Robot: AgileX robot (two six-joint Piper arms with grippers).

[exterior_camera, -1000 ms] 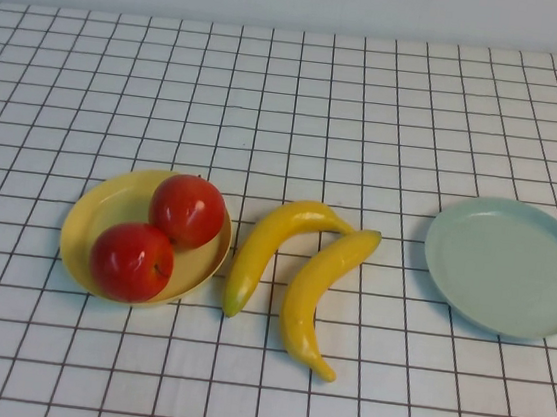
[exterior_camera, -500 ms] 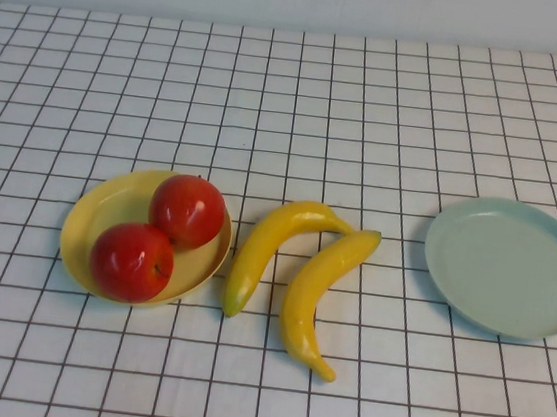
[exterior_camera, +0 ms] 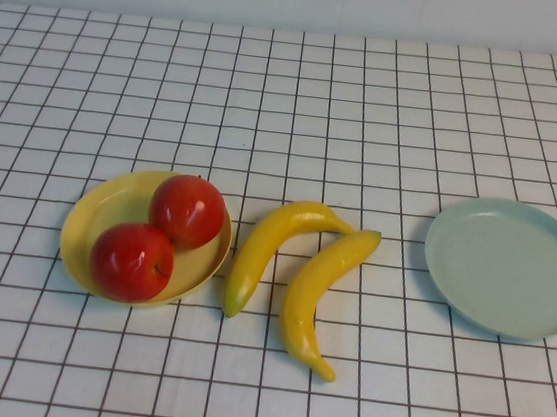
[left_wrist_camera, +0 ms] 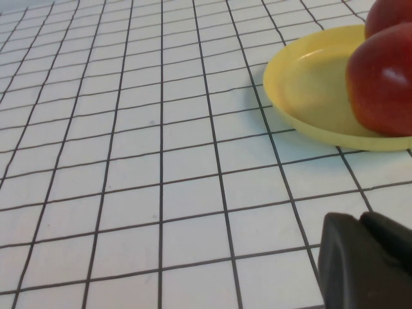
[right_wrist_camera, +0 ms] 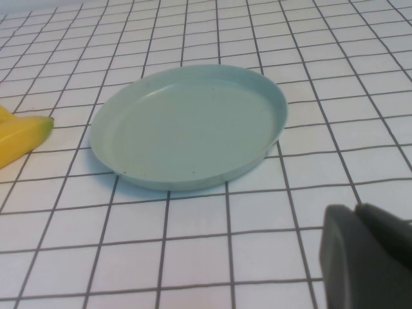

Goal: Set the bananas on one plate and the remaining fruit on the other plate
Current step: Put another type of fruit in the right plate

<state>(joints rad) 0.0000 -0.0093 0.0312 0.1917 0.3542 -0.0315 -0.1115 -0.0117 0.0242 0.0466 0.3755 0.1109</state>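
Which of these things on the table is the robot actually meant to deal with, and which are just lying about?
Part of the job:
- two bananas, on the cloth between the plates
- pale blue-green plate, nothing on it
- two red fruits, already on the yellow plate

Just there:
- checked tablecloth
- left hand near the yellow plate, right hand near the blue-green plate

Fruit and two plates on the checked surface, as I see them from my station.

The two red apples [exterior_camera: 188, 210] [exterior_camera: 132, 261] sit touching each other in the pale yellow plate [exterior_camera: 91, 215] on the left. The two yellow bananas [exterior_camera: 273, 242] [exterior_camera: 318, 295] lie curved on the surface between the plates, their far ends touching. The pale blue-green plate [exterior_camera: 508, 267] lies flat on the right. I see only a dark part of the left claw [left_wrist_camera: 364, 261] near the yellow plate and of the right claw [right_wrist_camera: 364, 254] near the blue-green one.
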